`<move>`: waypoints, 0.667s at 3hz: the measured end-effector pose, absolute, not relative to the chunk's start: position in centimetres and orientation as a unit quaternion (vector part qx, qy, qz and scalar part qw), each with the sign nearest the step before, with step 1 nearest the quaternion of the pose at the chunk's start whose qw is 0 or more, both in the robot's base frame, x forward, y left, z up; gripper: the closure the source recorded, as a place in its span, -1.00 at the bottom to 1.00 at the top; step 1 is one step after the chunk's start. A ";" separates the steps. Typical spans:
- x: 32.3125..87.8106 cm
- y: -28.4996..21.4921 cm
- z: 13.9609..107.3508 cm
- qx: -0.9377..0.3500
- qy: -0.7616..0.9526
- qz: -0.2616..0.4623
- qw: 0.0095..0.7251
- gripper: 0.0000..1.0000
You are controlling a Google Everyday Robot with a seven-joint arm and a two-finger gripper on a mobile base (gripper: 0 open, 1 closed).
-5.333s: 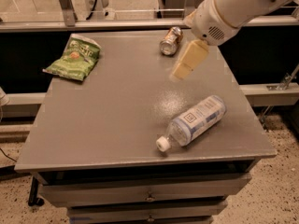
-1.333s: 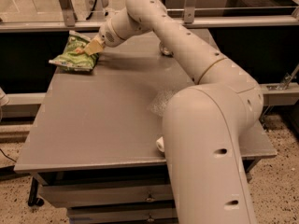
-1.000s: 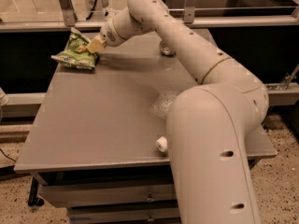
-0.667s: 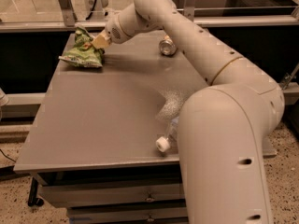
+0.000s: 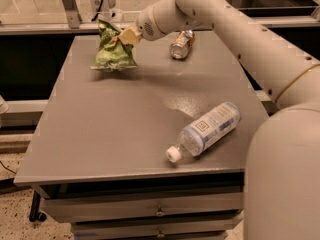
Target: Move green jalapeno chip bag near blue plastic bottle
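The green jalapeno chip bag [image 5: 112,50] hangs crumpled above the table's far left part, lifted off the surface. My gripper [image 5: 125,36] is shut on the bag's upper right edge, with the white arm reaching in from the right. The blue plastic bottle [image 5: 206,130] lies on its side near the table's front right, its white cap pointing toward the front edge. The bag is far from the bottle, across the table.
A small metallic can [image 5: 181,44] lies on its side at the table's far middle, just right of the gripper. The grey table [image 5: 110,134] has drawers below. My arm's bulky white link [image 5: 285,184] fills the right foreground.
My gripper closed on the chip bag at the far left, lifted it off the table and carried it a little to the right. The arm swung back, uncovering the bottle.
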State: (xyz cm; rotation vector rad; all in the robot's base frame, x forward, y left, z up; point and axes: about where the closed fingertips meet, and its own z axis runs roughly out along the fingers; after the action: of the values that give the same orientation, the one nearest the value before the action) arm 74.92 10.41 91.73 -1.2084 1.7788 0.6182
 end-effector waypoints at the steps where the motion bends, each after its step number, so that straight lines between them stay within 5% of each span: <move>1: 71.6 6.0 92.3 -0.481 0.721 0.247 0.433 1.00; 2: 68.1 2.1 91.8 -0.483 0.731 0.249 0.413 1.00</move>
State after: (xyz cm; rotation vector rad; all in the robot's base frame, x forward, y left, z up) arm 68.14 2.07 91.77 -1.2138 1.8383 0.6254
